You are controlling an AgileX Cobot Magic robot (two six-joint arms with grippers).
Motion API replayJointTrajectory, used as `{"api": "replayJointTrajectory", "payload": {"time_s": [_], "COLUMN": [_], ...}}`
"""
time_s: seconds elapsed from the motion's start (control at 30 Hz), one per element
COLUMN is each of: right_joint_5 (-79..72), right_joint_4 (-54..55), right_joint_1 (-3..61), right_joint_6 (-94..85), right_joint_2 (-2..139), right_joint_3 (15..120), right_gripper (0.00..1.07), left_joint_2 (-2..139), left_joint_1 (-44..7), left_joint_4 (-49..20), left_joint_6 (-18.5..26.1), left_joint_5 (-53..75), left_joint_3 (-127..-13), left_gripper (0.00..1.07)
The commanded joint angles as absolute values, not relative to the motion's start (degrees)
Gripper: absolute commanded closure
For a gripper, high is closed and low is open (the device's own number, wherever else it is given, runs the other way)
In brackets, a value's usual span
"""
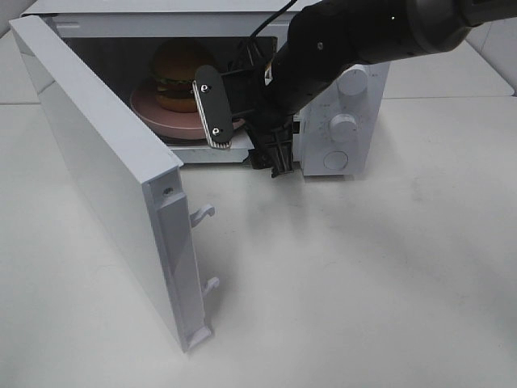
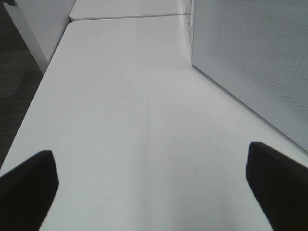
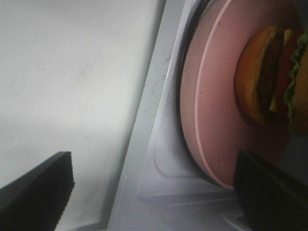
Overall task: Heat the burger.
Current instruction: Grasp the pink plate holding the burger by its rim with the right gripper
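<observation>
Burger (image 1: pixel 179 77) sits upright, bun dome up, on pink plate (image 1: pixel 155 118).

You have 1 burger (image 1: pixel 176 77) on 1 pink plate (image 1: pixel 161 123), both just beyond the right gripper (image 1: pixel 246 136), inside 1 microwave (image 1: pixel 355 158). Count 2 knobs (image 1: pixel 342 127) beside that gripper, 1 door (image 1: pixel 89 162), and 2 latch hooks (image 1: pixel 202 214) well apart from it.

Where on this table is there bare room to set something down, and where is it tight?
Bare: the white tabletop in front of the white microwave, right of its open door; also the stretch under the open left gripper, beside a white dotted panel. Crowded: the oven mouth, where the open right gripper hangs by the round pink plate holding the golden-bun burger.
</observation>
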State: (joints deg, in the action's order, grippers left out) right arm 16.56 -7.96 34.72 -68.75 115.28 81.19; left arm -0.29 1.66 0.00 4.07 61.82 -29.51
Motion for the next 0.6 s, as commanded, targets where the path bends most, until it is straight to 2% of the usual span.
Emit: {"api": "replayJointTrajectory", "payload": {"time_s": [0.03, 0.6], "right_joint_5": [16.21, 20.17], "right_joint_4": [-8.08, -6.88], "right_joint_1": [34.89, 34.89], "right_joint_6": [-67.44, -66.98], "right_joint_2": [117.46, 129.60], "right_joint_3": [84.17, 98.43], "right_gripper": [0.21, 0.24], "left_joint_2": [-0.57, -0.57], "left_joint_1": [1.83, 1.83], "left_joint_4": [0.00, 0.00], "left_joint_6": [3.78, 3.78], "left_joint_5": [61.25, 61.25], "left_joint_3": [-29.51, -29.51], "left_gripper": [0.07, 0.07]}}
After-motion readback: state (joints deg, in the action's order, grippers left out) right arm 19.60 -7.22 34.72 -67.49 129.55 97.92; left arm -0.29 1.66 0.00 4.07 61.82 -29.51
